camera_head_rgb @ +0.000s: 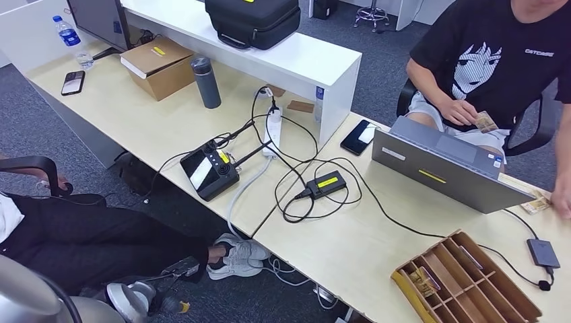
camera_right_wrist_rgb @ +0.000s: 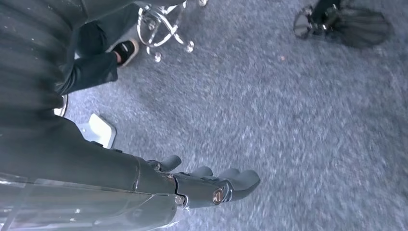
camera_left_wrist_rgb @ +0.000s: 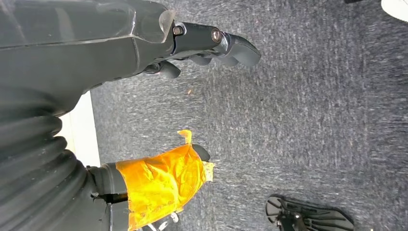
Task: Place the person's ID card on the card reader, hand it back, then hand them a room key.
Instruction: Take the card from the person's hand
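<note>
Head view looks down on a pale worktop (camera_head_rgb: pixel 363 249) where a person in a black T-shirt (camera_head_rgb: pixel 495 60) sits behind a grey laptop (camera_head_rgb: pixel 444 165), holding a card (camera_head_rgb: pixel 486 121) in one hand, well apart from both robot hands. A small dark card reader (camera_head_rgb: pixel 543 253) lies beside a wooden compartment tray (camera_head_rgb: pixel 471 282). Hanging over grey carpet, the left hand (camera_left_wrist_rgb: pixel 202 45) holds nothing, fingers loosely apart, its thumb wrapped in orange tape (camera_left_wrist_rgb: pixel 161 183). The right hand (camera_right_wrist_rgb: pixel 211 185) is likewise empty with fingers spread.
</note>
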### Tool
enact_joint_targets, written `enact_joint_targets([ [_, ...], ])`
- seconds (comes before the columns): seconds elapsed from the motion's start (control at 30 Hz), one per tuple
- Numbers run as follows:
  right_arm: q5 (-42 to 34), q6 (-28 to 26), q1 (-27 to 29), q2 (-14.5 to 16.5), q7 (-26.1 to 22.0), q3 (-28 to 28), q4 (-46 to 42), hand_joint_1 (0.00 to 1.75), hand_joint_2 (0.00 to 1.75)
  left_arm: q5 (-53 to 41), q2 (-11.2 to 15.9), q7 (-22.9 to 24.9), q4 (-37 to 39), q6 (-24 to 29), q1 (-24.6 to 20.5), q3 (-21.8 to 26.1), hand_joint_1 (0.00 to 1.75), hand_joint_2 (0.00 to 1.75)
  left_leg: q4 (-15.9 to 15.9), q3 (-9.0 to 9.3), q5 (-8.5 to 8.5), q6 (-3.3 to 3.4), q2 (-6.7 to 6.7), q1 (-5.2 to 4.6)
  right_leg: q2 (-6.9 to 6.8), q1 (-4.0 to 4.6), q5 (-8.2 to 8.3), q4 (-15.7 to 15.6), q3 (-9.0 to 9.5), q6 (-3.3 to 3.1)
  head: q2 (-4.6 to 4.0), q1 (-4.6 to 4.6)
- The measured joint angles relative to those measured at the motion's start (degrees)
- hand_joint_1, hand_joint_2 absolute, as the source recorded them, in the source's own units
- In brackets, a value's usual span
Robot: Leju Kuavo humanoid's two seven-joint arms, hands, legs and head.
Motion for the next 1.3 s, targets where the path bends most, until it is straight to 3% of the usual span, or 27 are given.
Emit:
enact_joint_targets([
  [0.43,-0.87,1.12,1.29,0.01,1.12,0.08,0.51,0.0,1.75,0.6,0.02,0.71,0.28,0.5,0.06,0.0,0.0,1.75,-0.01,0.06,-0.56,-0.58,0.02,0.11,0.03,0.11,-0.8,0.57,-0.3,-0.71,0.0,0.01],
  [0.5,-2.66,-1.45,1.28,0.1,2.47,-0.17,0.6,0.0,1.75,1.08,0.01,1.08,0.29,0.71,0.06,0.01,0.0,1.75,-0.01,0.06,-0.58,-0.61,0.02,0.11,0.03,0.11,-0.83,0.63,-0.31,-0.74,0.0,0.01],
  [0.57,-5.9,-8.57,0.83,0.51,4.12,-1.58,0.63,0.0,1.75,2.25,-0.13,2.11,0.3,1.51,0.1,0.15,0.0,1.75,-0.02,0.04,-0.59,-0.62,0.04,0.11,0.04,0.11,-0.84,0.69,-0.34,-0.76,0.0,0.0],
  [0.67,-11.01,-20.78,-0.95,1.59,3.76,-5.81,0.37,0.0,1.75,4.44,-0.75,3.83,0.3,3.11,0.14,0.79,0.0,1.75,-0.02,0.07,-0.59,-0.63,0.14,0.1,0.11,0.11,-0.84,0.76,-0.4,-0.77,0.0,0.0],
  [0.83,-14.29,-30.02,-3.31,3.8,-0.3,-13.04,-1.94,0.0,1.75,6.39,-2.18,5.44,0.3,4.74,0.24,2.3,0.0,1.75,-0.01,0.11,-0.56,-0.66,0.07,0.1,0.1,0.11,-0.85,0.82,-0.4,-0.8,0.0,0.0],
  [1.3,-19.85,-33.32,-1.98,11.0,-10.77,-35.31,-13.82,0.0,1.75,8.39,-3.95,6.13,0.29,5.61,0.58,4.73,0.0,1.75,-0.01,0.1,-0.63,-0.76,0.01,0.1,0.04,0.13,-1.02,1.04,-0.48,-1.01,0.0,0.01],
])
